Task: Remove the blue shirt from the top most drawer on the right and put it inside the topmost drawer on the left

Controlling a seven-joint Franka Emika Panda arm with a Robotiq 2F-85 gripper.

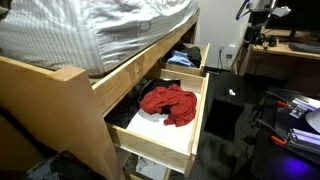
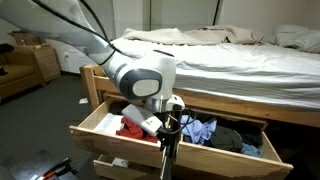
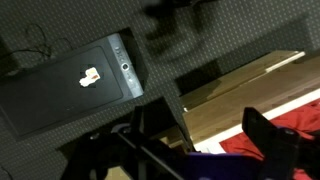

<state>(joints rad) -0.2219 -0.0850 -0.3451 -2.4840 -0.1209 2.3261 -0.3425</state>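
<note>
The blue shirt (image 2: 200,130) lies crumpled in the open top right drawer (image 2: 268,160) under the bed, beside dark clothes (image 2: 232,138). It also shows in an exterior view (image 1: 185,57), in the farther drawer. The open top left drawer (image 2: 98,134) holds a red cloth (image 2: 133,122), also seen in an exterior view (image 1: 168,102) and the wrist view (image 3: 290,128). My gripper (image 2: 168,125) hangs over the floor in front of the drawers, near the gap between the drawers. In the wrist view its fingers (image 3: 212,135) are spread apart. A blurred blue patch (image 3: 215,165) sits between them; I cannot tell what it is.
A black box (image 3: 70,85) with a white sticker lies on the dark floor in front of the drawers, also in an exterior view (image 1: 225,115). The bed with rumpled sheets (image 2: 230,55) overhangs the drawers. A lower drawer (image 2: 120,163) is partly open. My gripper hangs in front.
</note>
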